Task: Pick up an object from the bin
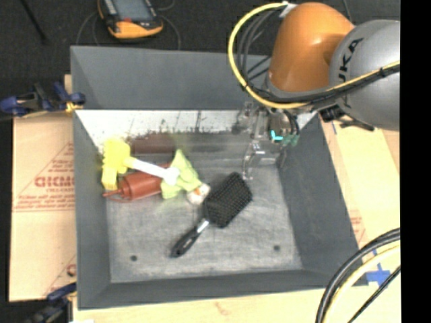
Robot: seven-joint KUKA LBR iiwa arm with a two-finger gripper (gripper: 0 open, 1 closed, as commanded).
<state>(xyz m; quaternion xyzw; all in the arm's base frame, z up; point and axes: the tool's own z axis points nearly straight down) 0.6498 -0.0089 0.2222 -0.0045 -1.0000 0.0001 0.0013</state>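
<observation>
My gripper [262, 160] hangs over the back right part of the bin, open with nothing between its fingers. Its lower fingertip [248, 170] is just above and to the right of the head of a black hairbrush [225, 200]. The hairbrush lies diagonally in the middle of the bin, with its handle pointing to the front left.
At the left side lies a small heap: a yellow brush-like piece with a white handle [118, 160], a red-brown bottle-shaped thing [138, 186], a yellow-green soft piece [183, 175] and a dark brown block [151, 145] behind them. The arm's orange cover and cables overhang the back right corner.
</observation>
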